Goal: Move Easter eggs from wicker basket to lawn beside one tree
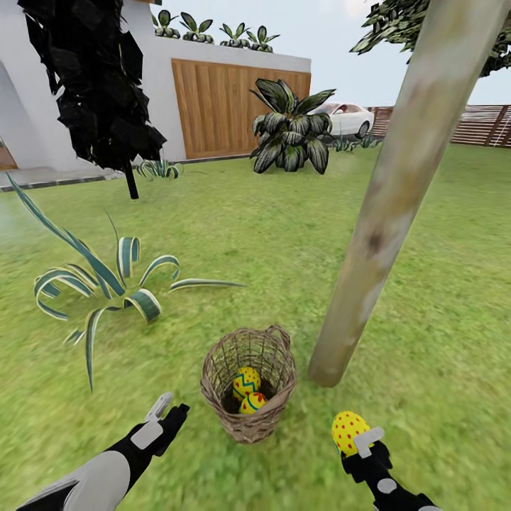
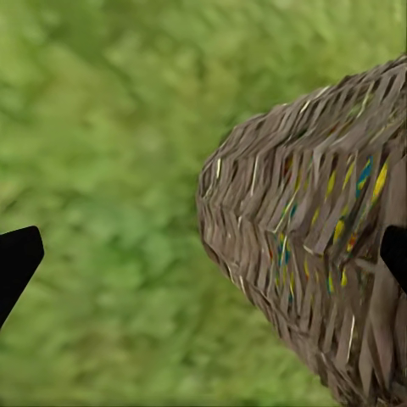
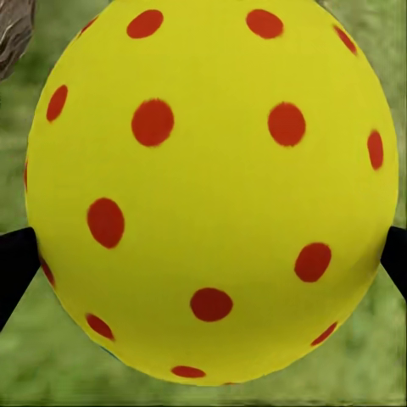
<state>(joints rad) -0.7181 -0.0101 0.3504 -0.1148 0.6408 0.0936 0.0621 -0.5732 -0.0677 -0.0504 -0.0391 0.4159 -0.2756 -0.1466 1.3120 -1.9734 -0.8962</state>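
The wicker basket [image 1: 248,383] stands on the lawn [image 1: 284,234] and holds two yellow Easter eggs [image 1: 246,381] with blue zigzags, one [image 1: 253,402] lower than the other. Its woven wall [image 2: 314,237] shows close in the left wrist view. My right gripper [image 1: 353,438] is shut on a third yellow egg with red dots [image 3: 212,186], held above the grass right of the basket, just short of the base of the pale leaning tree trunk [image 1: 397,191]. My left gripper [image 1: 170,410] is open, low and just left of the basket, holding nothing.
A striped agave [image 1: 106,284] spreads on the left. A black-leaved tree [image 1: 99,92] and a broad-leaved plant [image 1: 291,135] stand farther back, before a wooden gate [image 1: 227,106] and a white car [image 1: 348,117]. Open grass lies to the right of the trunk.
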